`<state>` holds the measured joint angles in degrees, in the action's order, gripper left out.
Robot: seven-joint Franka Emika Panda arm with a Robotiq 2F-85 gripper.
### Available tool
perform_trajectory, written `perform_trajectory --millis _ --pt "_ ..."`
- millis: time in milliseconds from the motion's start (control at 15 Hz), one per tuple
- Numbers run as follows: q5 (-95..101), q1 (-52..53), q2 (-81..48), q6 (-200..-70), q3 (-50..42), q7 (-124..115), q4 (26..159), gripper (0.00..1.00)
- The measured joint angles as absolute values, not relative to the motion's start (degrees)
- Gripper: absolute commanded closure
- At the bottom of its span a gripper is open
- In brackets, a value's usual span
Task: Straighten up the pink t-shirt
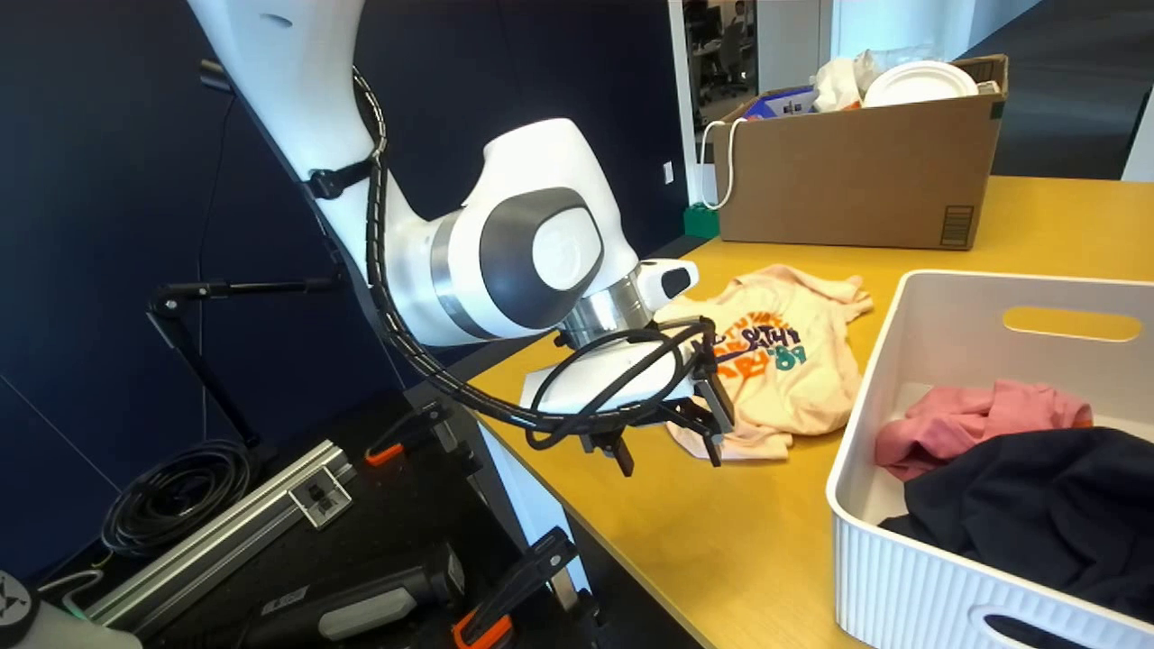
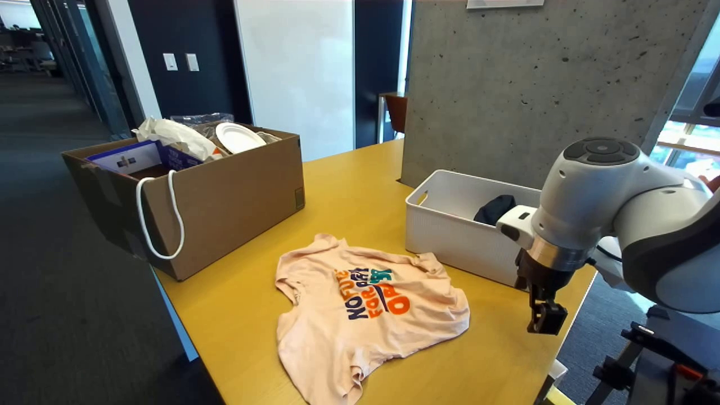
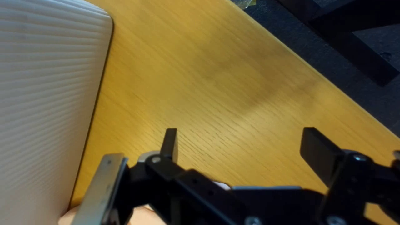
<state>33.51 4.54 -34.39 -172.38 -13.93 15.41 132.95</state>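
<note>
At the lower middle of an exterior view, the pink slogan t-shirt (image 2: 326, 329) lies print-up on the table (image 2: 478, 368), its edges rumpled, while I hold the Robotiq gripper (image 3: 240, 142) spread and empty, apart from it, presumably to straddle a fold.

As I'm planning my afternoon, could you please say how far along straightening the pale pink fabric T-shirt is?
Looks partly done: the pale pink fabric T-shirt lies mostly spread, print up, on the yellow wood-grain table. In hand: nothing; the black two-fingered gripper is open, apart from the shirt. Left, probably: smoothing its creased edges, seen in an exterior view.
</note>
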Motion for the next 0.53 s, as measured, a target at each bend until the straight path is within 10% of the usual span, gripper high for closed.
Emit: perform_trajectory --millis 533 --pt "33.2 -7.4 -38.6 -176.7 -2.7 28.1 129.6 0.0"
